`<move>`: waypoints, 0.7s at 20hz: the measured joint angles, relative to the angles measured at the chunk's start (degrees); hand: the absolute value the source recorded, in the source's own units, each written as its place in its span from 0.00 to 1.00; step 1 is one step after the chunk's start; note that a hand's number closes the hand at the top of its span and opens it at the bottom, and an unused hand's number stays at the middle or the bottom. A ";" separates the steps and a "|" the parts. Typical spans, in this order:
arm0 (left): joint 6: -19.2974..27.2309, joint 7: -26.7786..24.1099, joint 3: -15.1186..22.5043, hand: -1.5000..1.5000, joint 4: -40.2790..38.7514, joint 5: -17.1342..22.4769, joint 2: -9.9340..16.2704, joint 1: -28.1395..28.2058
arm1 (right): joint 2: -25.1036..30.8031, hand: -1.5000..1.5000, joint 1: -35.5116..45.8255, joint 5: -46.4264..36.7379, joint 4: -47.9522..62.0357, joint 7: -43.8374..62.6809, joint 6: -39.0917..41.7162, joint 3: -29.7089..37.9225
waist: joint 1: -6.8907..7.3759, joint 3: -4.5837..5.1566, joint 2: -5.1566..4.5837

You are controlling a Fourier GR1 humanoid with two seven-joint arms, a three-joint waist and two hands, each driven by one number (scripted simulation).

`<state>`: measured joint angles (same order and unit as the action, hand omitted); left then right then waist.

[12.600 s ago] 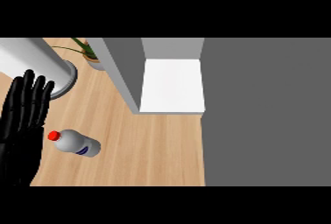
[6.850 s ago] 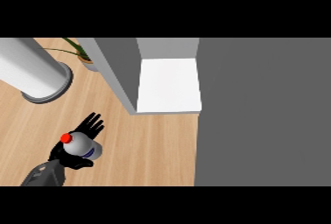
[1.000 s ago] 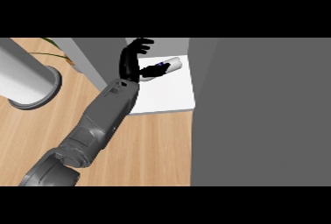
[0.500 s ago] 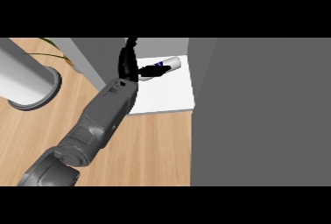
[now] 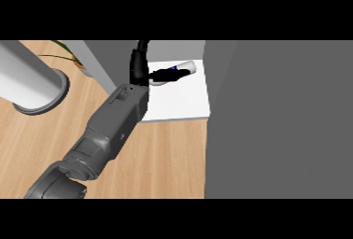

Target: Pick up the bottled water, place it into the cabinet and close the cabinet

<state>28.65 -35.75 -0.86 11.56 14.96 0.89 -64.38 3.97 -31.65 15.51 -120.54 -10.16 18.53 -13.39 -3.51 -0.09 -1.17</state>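
My left hand [image 5: 148, 70] is open beside the bottled water [image 5: 180, 71], lying inside the cabinet [image 5: 186, 100]; withdrawing the hand and closing remain.

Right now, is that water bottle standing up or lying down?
Lying down: the bottled water rests on its side on the white cabinet shelf, with the left hand at it.

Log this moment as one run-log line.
phase: placing | left hand: open at bottled water | bottle: lying on cabinet shelf | right hand: not in view | cabinet: open
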 measured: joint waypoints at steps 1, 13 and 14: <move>-0.96 -0.50 -0.19 0.00 0.42 0.15 -0.25 0.16 | -0.27 0.00 -0.29 -0.52 0.52 -0.66 0.01 -0.41 | 0.26 0.01 0.10; -10.85 -4.10 4.89 0.00 8.84 2.06 -1.07 4.55 | -1.27 0.00 -1.79 -2.64 -0.95 -0.09 -2.50 -1.99 | 2.07 -0.16 0.64; -11.18 -4.21 5.91 0.00 9.99 2.27 -1.11 5.24 | -1.49 0.00 -1.46 -2.75 -0.54 -0.14 -2.78 -1.88 | 2.35 -0.17 0.72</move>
<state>17.48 -39.96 5.05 21.55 17.23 -0.22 -59.14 2.49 -33.11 12.76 -121.08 -10.30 15.75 -15.27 -1.16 -0.27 -0.45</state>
